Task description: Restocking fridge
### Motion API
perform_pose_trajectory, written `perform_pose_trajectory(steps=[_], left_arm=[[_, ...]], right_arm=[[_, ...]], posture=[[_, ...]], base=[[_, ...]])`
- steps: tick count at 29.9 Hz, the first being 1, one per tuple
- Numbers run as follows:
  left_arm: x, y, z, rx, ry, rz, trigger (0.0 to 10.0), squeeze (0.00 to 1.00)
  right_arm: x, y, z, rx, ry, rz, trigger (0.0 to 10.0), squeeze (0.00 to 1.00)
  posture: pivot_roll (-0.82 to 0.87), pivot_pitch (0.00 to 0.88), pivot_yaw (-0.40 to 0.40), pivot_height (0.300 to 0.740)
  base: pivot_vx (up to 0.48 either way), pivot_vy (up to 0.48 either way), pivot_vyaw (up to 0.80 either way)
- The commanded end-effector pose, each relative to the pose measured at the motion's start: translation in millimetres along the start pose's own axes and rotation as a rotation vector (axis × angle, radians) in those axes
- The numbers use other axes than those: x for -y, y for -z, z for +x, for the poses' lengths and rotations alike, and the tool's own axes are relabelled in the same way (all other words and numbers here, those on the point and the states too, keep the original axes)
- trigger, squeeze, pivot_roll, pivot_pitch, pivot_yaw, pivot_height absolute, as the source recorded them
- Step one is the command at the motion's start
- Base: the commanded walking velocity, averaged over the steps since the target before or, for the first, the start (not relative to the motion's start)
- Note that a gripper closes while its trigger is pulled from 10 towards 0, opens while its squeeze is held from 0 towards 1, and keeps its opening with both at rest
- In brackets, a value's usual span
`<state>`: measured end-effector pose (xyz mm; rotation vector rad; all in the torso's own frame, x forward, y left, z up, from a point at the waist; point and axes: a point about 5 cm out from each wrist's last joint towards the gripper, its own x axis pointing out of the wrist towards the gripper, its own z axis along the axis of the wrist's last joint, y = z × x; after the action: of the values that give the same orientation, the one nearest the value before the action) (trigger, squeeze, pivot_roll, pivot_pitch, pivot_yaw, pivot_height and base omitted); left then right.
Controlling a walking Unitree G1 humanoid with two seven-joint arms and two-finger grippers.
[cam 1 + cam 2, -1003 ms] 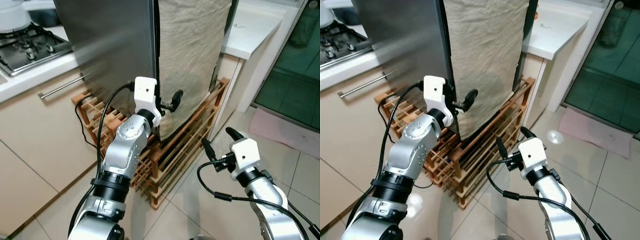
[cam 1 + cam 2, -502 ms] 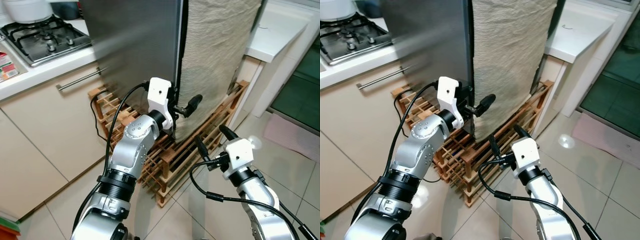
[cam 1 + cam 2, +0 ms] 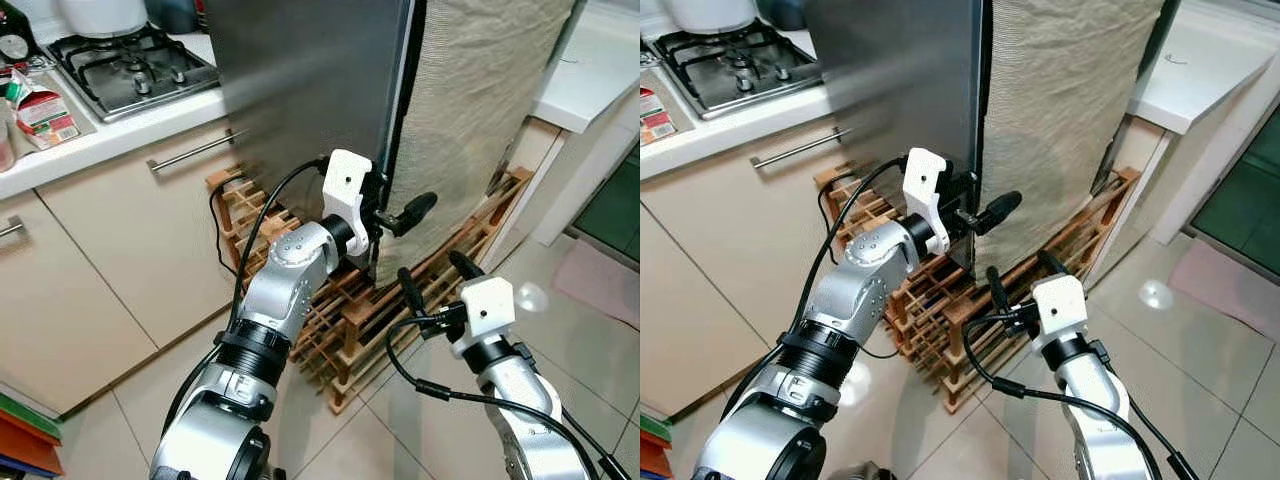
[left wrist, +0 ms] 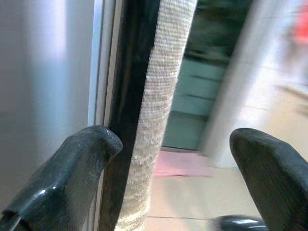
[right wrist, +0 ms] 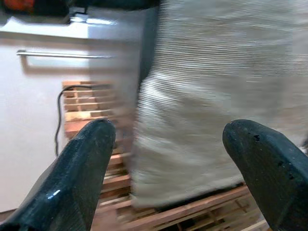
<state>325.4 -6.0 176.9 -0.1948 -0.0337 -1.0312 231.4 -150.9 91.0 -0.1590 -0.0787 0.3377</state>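
Note:
The fridge has a brushed steel side (image 3: 300, 90), and a beige cloth (image 3: 480, 120) hangs over the door beside it. My left gripper (image 3: 395, 215) is raised to the dark vertical edge (image 4: 127, 96) between steel and cloth. It is open, with one finger (image 4: 82, 159) against that edge and the other finger (image 4: 269, 163) out in front of the cloth. My right gripper (image 3: 432, 275) hovers lower, open and holding nothing, facing the cloth (image 5: 216, 96) just above the wooden rack.
A slatted wooden rack (image 3: 340, 300) carries the fridge, with a black cable (image 3: 220, 210) trailing over it. To the left are cream cabinets with a bar handle (image 3: 195, 150), a gas hob (image 3: 130, 70) and a carton (image 3: 40, 110). A white counter (image 3: 600, 70) and tiled floor lie right.
The whole picture has slid to the right, so the camera has moved and more of the hob counter shows. Both grippers keep their places at the fridge edge and above the rack.

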Motion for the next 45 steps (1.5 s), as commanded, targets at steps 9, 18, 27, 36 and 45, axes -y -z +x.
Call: perform_pose_trajectory(steps=[9, 18, 27, 36, 45], left_arm=[[31.8, -25, 16.8, 0.117, 0.209, -0.036, 10.0, 0.00], [-13.5, -39, -13.9, 0.191, -0.133, 0.032, 10.0, 0.00], [-61.0, -43, -102.5, 0.282, -0.701, 0.241, 10.0, 0.00], [-71.2, 7, -165.5, 0.070, -0.912, 0.277, 10.0, 0.00], [-66.1, 13, -144.2, 0.032, -0.913, 0.258, 10.0, 0.00]], right_arm=[[-4.8, 1, 4.5, -0.014, -0.028, 0.019, 10.0, 0.00], [1.2, 0, 9.8, -0.014, 0.041, 0.063, 10.0, 0.00], [25.8, -5, 21.4, 0.004, 0.198, 0.162, 10.0, 0.00], [25.4, -8, 37.2, 0.014, 0.209, 0.207, 10.0, 0.00], [13.7, -12, 53.3, 0.026, 0.147, 0.231, 10.0, 0.00]], posture=[[-0.16, 0.000, 0.039, 0.740], [-0.14, 0.000, 0.038, 0.740], [-0.10, 0.000, 0.032, 0.740], [-0.06, 0.000, 0.010, 0.740], [-0.06, 0.000, 0.013, 0.740]], base=[[0.000, 0.000, 0.00], [0.000, 0.000, 0.00], [0.000, 0.000, 0.00], [-0.066, 0.085, 0.30], [-0.275, 0.395, 0.60]])
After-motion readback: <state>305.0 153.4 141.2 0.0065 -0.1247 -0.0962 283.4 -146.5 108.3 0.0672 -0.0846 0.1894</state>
